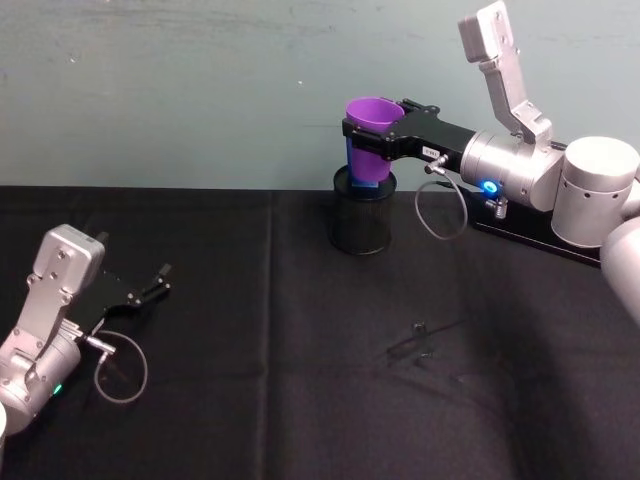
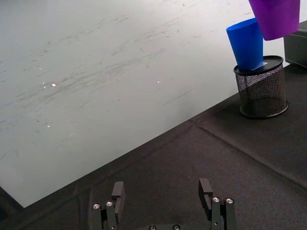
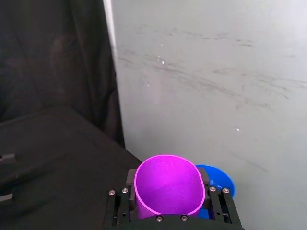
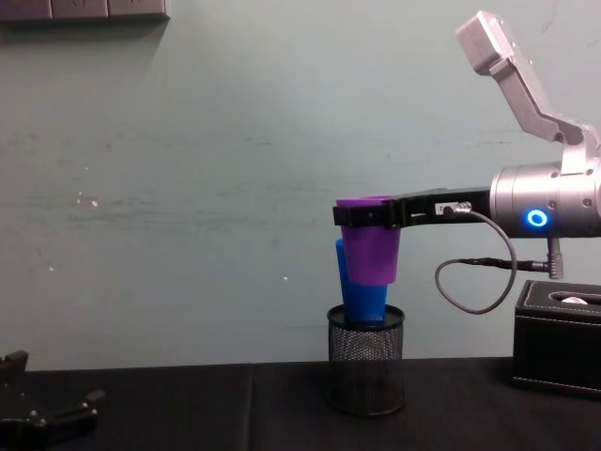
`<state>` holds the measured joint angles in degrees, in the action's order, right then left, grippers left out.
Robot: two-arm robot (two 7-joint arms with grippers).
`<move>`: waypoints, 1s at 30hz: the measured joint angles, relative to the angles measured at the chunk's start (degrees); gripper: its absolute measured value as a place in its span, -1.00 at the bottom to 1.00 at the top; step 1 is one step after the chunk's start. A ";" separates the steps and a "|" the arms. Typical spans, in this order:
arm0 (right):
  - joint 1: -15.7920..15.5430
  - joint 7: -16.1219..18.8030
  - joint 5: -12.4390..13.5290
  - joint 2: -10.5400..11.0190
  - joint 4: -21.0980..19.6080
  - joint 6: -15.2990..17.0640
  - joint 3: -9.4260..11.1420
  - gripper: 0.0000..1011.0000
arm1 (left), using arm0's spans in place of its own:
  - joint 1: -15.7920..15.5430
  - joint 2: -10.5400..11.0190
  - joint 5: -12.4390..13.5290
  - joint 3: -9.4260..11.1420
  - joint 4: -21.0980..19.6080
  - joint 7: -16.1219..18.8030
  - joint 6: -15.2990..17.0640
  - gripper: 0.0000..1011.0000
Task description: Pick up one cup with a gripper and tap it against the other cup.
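Label (image 4: 458,206) on right gripper (image 1: 358,140) unreadable, purple cup (image 1: 375,115) beside blue cup (image 2: 245,43)

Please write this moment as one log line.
right end effector: shut on purple cup, raised | blue cup: in mesh holder, beside purple cup, contact unclear | left end effector: open, parked

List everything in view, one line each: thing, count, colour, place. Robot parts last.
purple cup: one, purple, held in the air close against the blue cup's upper part; contact cannot be told.
blue cup: one, bright blue, standing tilted in the pen holder.
mesh pen holder: one, black, on the cloth near the wall.
box: one, black, on the table's right side.
cloth: one, black, covering the table.
wall: pale green, behind the table.
right pincer: one, black jaws, clamped on the purple cup.
left pincer: one, black, open, low over the cloth at left.
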<state>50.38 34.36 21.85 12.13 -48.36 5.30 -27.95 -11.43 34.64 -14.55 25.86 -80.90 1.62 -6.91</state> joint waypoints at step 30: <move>-0.32 -4.99 -2.53 -2.02 1.27 -0.67 2.07 0.48 | 0.00 0.00 0.00 0.00 0.00 0.00 0.00 1.00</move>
<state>50.06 29.37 19.33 10.11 -47.09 4.64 -25.88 -11.43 34.64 -14.55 25.86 -80.90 1.62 -6.91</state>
